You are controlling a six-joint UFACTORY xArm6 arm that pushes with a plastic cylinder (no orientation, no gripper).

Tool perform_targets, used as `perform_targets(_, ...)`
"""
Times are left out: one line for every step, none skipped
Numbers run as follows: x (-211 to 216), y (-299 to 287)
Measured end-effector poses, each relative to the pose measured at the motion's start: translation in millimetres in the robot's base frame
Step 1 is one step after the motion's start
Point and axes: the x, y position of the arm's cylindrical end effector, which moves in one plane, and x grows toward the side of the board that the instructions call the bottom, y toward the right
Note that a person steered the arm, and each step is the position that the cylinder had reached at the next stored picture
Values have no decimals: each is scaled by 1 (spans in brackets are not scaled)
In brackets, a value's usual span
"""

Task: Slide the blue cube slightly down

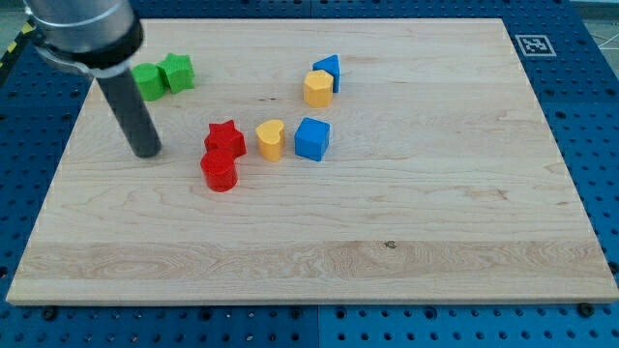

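My tip [147,152], a bare rod holding nothing, rests on the pale wooden worktop [387,222] left of the red star-shaped block [224,138]. The blue cube [311,138] sits centrally; I should circle above it, then push downward gently.

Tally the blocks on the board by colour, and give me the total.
Green: 2, green block and green block
Blue: 2, blue cube and blue block
Yellow: 2, yellow heart and yellow block
Red: 2, red star and red cylinder
Total: 8
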Motion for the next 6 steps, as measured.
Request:
perform_targets(-32, -1)
perform_targets(-60, 22)
perform_targets(-70, 55)
perform_targets(-70, 99)
perform_targets(-69, 139)
perform_targets(-57, 173)
